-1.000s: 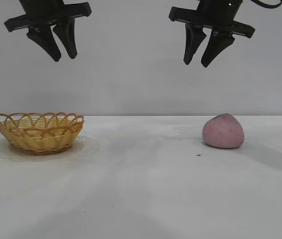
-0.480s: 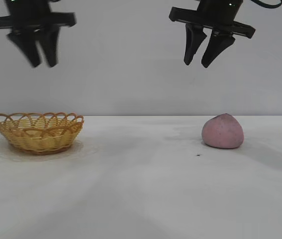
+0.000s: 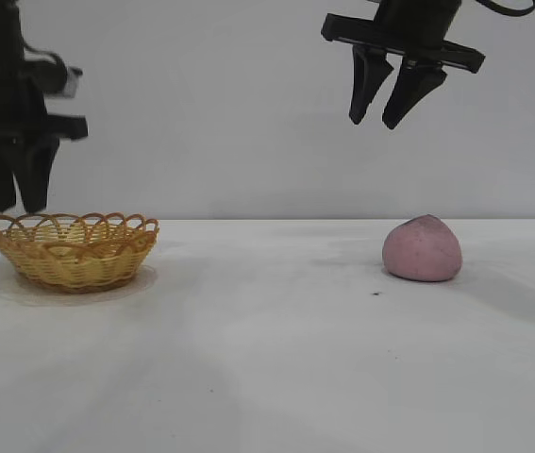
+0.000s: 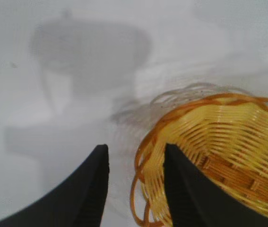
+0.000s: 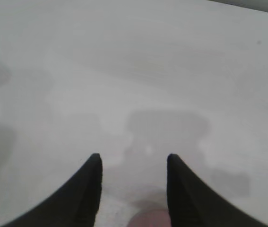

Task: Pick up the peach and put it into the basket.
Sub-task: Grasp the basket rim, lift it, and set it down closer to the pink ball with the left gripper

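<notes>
The pink-mauve peach [image 3: 423, 249] lies on the white table at the right. The woven basket [image 3: 72, 248] stands at the left and holds nothing that shows. My left gripper [image 3: 17, 206] is open and hangs just above the basket's left rim; in the left wrist view [image 4: 136, 151] the rim [image 4: 145, 156] lies between its fingers. My right gripper [image 3: 373, 121] is open and empty, high above the table and a little left of the peach. The right wrist view shows its fingers apart [image 5: 134, 158] with the peach's top [image 5: 148, 220] at the frame's edge.
The white table [image 3: 267, 340] runs across the whole view with a grey wall behind. A small dark speck [image 3: 377, 293] lies in front of the peach.
My left gripper has moved left and down from high above the basket to just over its left rim. The right gripper, peach and basket have not moved.
</notes>
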